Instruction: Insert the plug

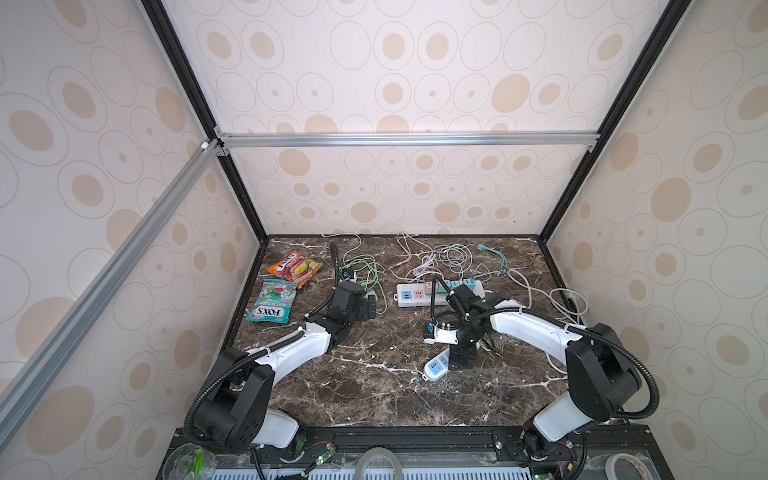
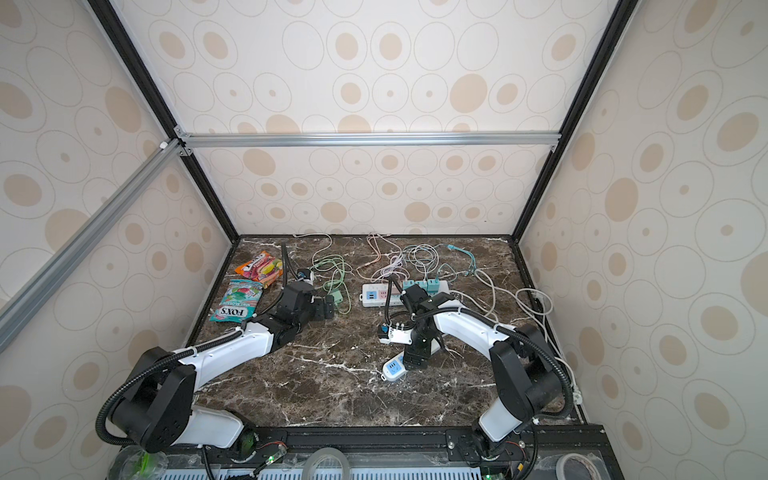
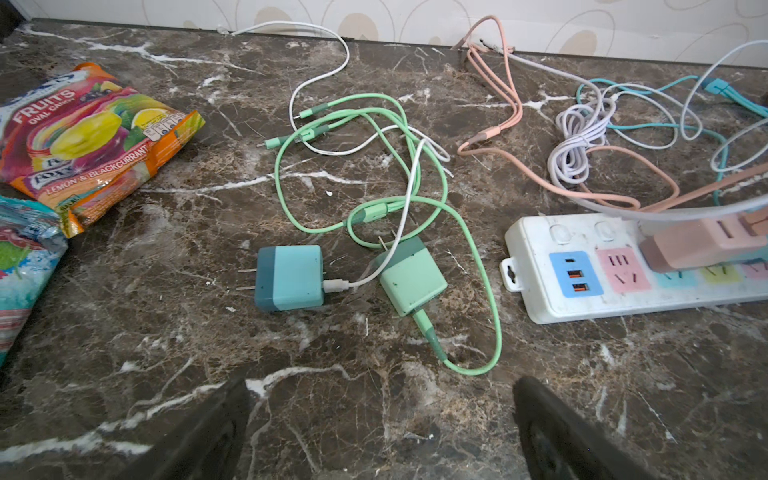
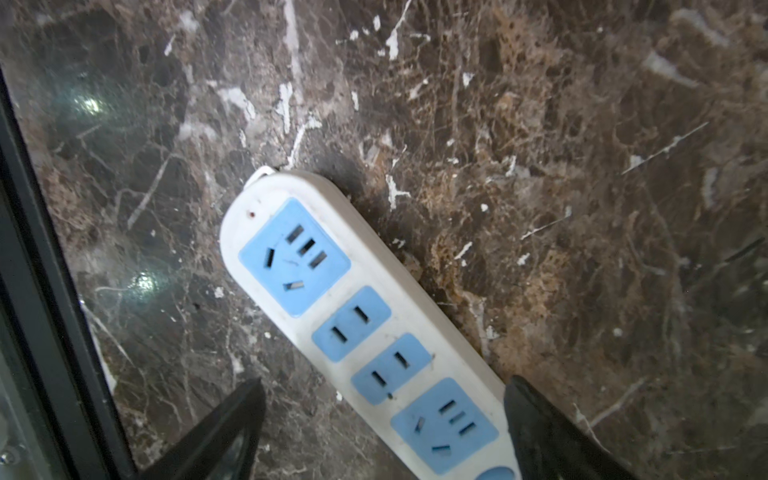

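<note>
Teal plug lies flat on the desk in my left wrist view, just beside a green plug, both near the long power strip. The left jaws stand wide apart with nothing between them. In my right wrist view the right jaws are spread either side of a small blue-socket strip; one jaw may be touching its edge, I can't be sure. In both top views the green plug sits just past the left jaws, well apart from the small blue-socket strip.

Blue power strip partly out of frame
</note>
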`<action>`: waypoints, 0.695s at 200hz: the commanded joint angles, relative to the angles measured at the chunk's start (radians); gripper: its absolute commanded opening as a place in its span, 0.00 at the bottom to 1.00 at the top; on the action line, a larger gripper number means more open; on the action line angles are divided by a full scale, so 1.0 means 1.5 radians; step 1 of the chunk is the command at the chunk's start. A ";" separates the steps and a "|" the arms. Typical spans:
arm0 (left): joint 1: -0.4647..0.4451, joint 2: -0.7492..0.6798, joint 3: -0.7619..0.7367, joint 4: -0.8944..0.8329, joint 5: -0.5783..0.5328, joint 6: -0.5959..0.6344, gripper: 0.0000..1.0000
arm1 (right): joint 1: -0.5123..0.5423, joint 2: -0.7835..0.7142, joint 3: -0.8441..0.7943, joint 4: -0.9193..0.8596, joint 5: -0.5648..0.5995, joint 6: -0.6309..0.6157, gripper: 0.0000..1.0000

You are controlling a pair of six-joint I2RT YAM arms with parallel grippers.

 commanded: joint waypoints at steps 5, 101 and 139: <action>0.008 -0.016 0.000 -0.005 -0.019 -0.014 0.99 | 0.008 0.019 -0.017 0.025 0.045 -0.083 0.91; 0.026 -0.040 -0.014 -0.009 -0.035 -0.023 0.98 | 0.018 0.038 -0.073 0.085 0.099 -0.135 0.88; 0.033 -0.040 -0.017 -0.014 -0.044 -0.026 0.98 | 0.022 0.057 -0.061 0.101 0.059 -0.064 0.71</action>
